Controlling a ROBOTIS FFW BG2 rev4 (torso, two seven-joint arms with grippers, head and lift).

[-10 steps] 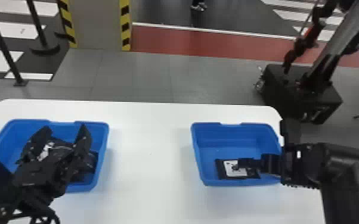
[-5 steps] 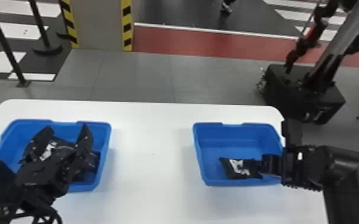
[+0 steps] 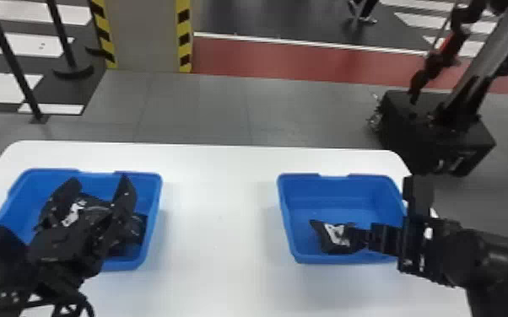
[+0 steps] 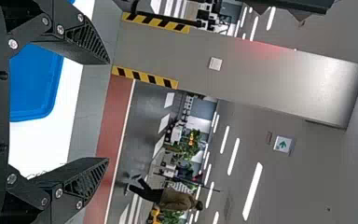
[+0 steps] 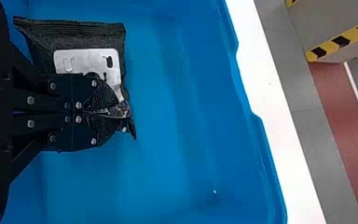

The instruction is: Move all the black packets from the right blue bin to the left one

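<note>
Right gripper (image 3: 356, 237): the black one over the right bin, its two flat fingers pressed together on a pinched bit of packet.
Pinched packet (image 3: 328, 245): flat black packet with a pale, dark-marked label (image 5: 86, 60), inside the right bin. A crumpled bit pokes out past the fingertips, and most of the packet spreads off to one side of them, so it's an off-centre grab for sure. Can't tell if it's touching the bin floor.
Right bin (image 3: 333, 189): shallow blue plastic tub on the white table (image 3: 219, 210).
Left gripper (image 3: 99, 181): also black, over the left bin, fingers spread wide. The left wrist view has a big gap between them too, nothing pinched.
Left bin (image 3: 152, 202): same kind of blue plastic tub, well apart from the right one.
Packets in left bin (image 3: 93, 201): a jumble of black packets, some pale print showing. From the head view they show between and around the spread fingers; whether they touch, honestly can't tell. Exact count's a no-go too.
</note>
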